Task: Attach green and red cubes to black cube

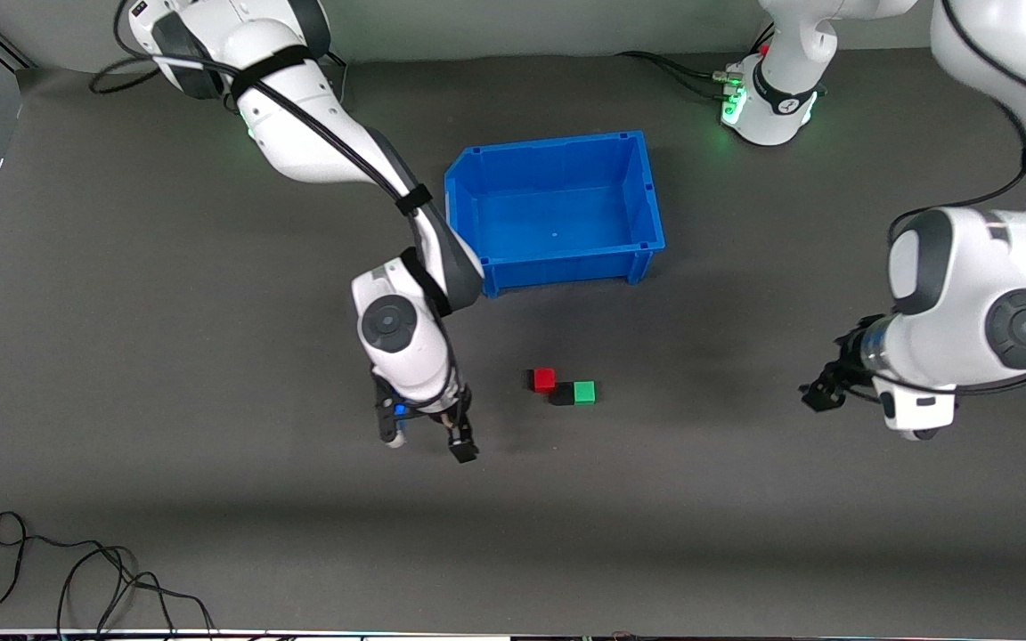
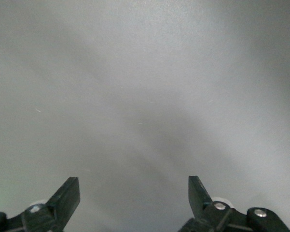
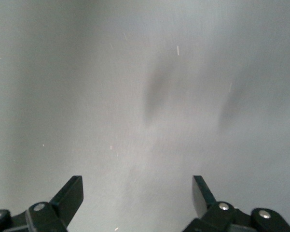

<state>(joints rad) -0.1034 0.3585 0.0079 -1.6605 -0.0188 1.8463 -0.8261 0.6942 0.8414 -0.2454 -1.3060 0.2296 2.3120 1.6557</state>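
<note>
The red cube (image 1: 545, 379), the black cube (image 1: 560, 395) and the green cube (image 1: 584, 392) sit close together on the grey mat, nearer to the front camera than the blue bin. The black cube lies against the green cube and touches the red cube's corner. My right gripper (image 1: 424, 438) is open and empty, low over the mat beside the cubes toward the right arm's end. My left gripper (image 1: 825, 392) is open and empty toward the left arm's end, well apart from the cubes. The left wrist view shows the left gripper (image 2: 133, 186) over bare mat, and the right wrist view shows the right gripper (image 3: 137, 186) likewise; no cube shows in either.
An empty blue bin (image 1: 647, 191) stands in the middle of the table, farther from the front camera than the cubes. Black cables (image 1: 77, 579) lie near the front edge at the right arm's end. The grey mat (image 1: 700, 516) covers the table.
</note>
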